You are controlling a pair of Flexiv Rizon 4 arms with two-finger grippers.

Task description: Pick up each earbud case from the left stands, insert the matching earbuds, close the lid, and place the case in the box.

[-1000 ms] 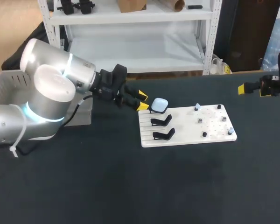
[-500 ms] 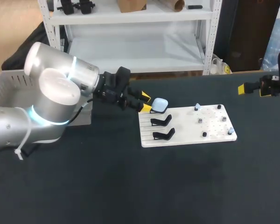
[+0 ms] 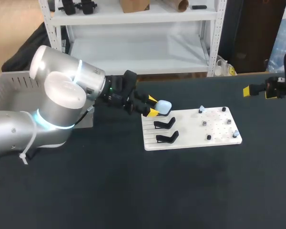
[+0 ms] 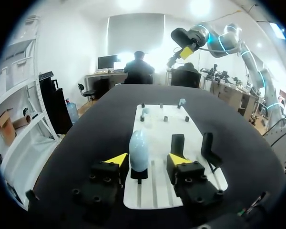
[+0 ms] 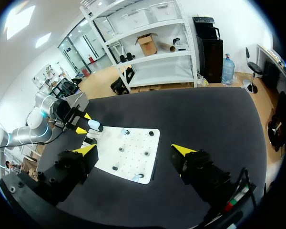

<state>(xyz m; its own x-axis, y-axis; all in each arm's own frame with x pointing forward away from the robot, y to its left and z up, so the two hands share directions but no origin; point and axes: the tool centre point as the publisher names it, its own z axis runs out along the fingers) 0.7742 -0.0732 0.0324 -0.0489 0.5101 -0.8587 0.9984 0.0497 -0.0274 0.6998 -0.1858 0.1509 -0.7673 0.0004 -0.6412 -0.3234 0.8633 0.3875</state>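
A pale blue earbud case (image 3: 164, 106) sits on the farthest of three black stands on the white board (image 3: 219, 139). My left gripper (image 3: 152, 107) is at the case's left side, open. In the left wrist view the case (image 4: 138, 150) stands upright between the two yellow tips of my left gripper (image 4: 148, 160), close to one finger, with a gap to the other. The two nearer stands (image 3: 165, 124) (image 3: 167, 138) hold nothing. Small earbuds (image 3: 201, 109) sit on pegs on the board's right half. My right gripper (image 3: 258, 91) hangs wide open and holds nothing at the table's far right; in its own view it (image 5: 136, 150) is well back from the board (image 5: 144, 143).
A grey perforated box (image 3: 9, 90) stands at the table's left edge behind my left arm. Dark tabletop (image 3: 148, 191) spreads in front of the board.
My left arm has moved right, bringing its open fingers from beside the board to either side of the case. The right arm has kept still.
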